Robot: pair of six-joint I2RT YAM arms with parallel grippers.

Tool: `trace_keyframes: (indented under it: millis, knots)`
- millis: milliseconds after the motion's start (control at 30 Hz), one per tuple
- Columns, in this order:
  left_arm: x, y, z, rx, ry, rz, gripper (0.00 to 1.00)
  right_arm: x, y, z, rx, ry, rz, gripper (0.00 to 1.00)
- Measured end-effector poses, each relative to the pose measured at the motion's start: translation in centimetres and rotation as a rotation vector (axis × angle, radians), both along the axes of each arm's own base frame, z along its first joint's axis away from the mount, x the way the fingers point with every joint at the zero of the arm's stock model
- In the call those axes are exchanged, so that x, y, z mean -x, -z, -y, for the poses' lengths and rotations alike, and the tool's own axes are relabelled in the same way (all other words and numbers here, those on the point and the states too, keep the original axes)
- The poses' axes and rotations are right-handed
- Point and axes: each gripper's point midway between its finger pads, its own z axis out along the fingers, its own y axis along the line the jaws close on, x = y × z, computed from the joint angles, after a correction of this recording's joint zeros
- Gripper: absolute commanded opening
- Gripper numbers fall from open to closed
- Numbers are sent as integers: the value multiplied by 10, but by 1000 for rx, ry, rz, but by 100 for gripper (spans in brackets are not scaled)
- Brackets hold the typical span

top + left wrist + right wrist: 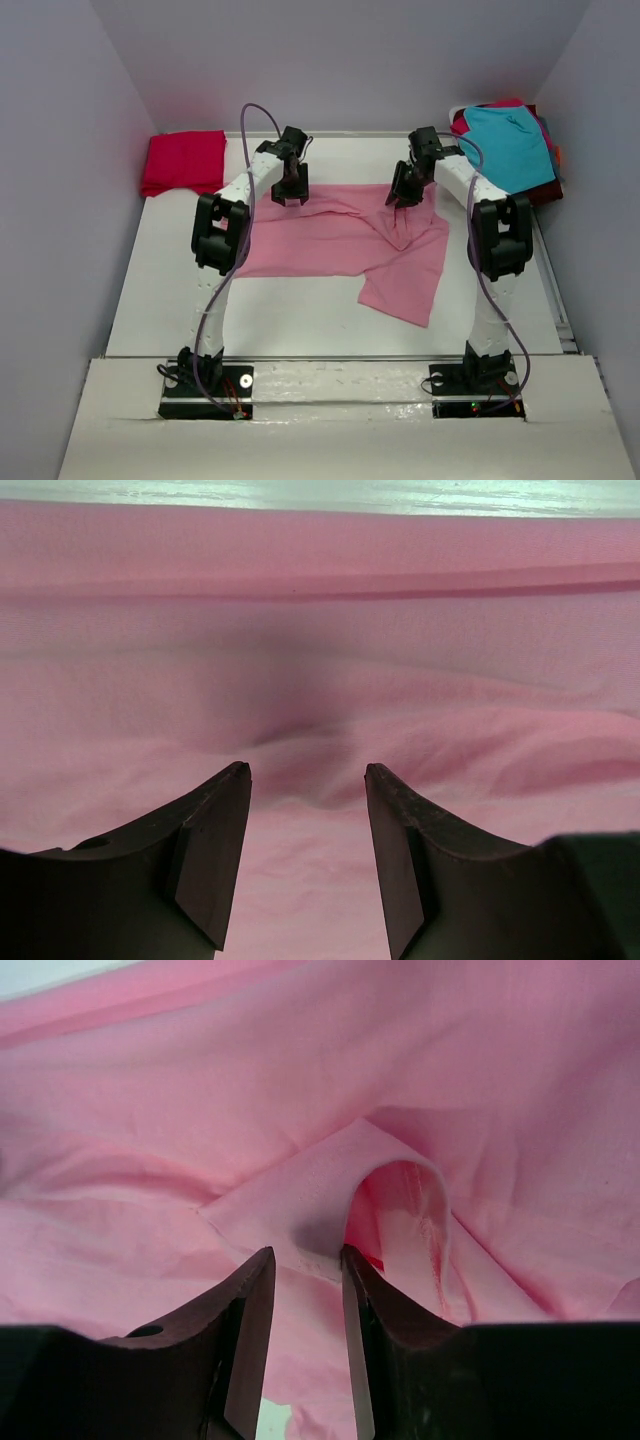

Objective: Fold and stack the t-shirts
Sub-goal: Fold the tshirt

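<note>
The light pink t-shirt [330,245] lies spread and rumpled across the middle of the table, with one part trailing toward the near right. My left gripper [291,196] hovers over its far left edge. In the left wrist view this gripper [307,770] is open, with smooth pink cloth [320,630] beneath it and nothing between its fingers. My right gripper [402,197] is low over the shirt's far right part. In the right wrist view this gripper [305,1252] has narrow jaws with a gap still showing. A raised fold of pink cloth [330,1190] stands at its tips.
A folded crimson red t-shirt [183,160] lies at the far left corner. At the far right, a teal t-shirt [510,145] sits on a pile with maroon cloth [545,190] under it. Bare white table [290,315] shows in front of the pink shirt, and walls close in on three sides.
</note>
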Motion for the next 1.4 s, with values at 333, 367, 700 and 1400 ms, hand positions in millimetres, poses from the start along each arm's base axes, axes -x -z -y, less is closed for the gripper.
trace_keyframes:
  millis: [333, 367, 700, 1400]
  knots:
    - [0, 0, -1, -7, -1, 2, 61, -1, -3, -7, -21, -14, 9, 23]
    - [0, 0, -1, -8, -2, 2, 61, 0, -3, -8, -24, -18, 7, 22]
    - [-1, 0, -3, -18, -3, 5, 61, 18, -11, -31, -92, -76, -50, 16]
    - [1, 1, -6, -35, 10, 1, 61, 75, -50, -96, -161, -273, -157, 21]
